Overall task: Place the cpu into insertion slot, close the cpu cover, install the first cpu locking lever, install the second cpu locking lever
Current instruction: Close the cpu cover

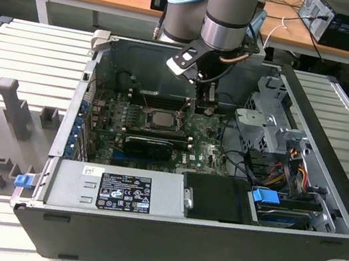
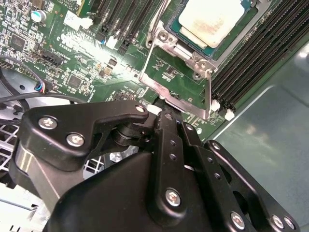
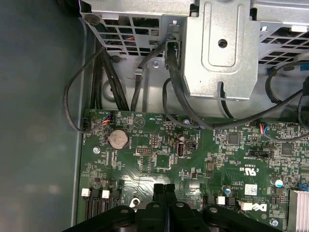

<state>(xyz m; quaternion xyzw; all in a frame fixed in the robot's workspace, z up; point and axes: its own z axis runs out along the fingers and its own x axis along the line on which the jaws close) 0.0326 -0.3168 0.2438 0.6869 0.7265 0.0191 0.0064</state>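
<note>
Black gripper (image 3: 163,187) with jaws pinched together on nothing, poised low over the green motherboard (image 3: 159,145) close beside the metal rim of the insertion slot (image 2: 193,58), pale silver-beige cpu (image 2: 212,19) already lying flat inside it.

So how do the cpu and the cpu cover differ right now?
The cpu is a solid pale silver plate; the cpu cover is a grey frame with a big cut-out. The cpu lies flat in the insertion slot; the cpu cover is swung open, off it. Both are square and metal.
</note>
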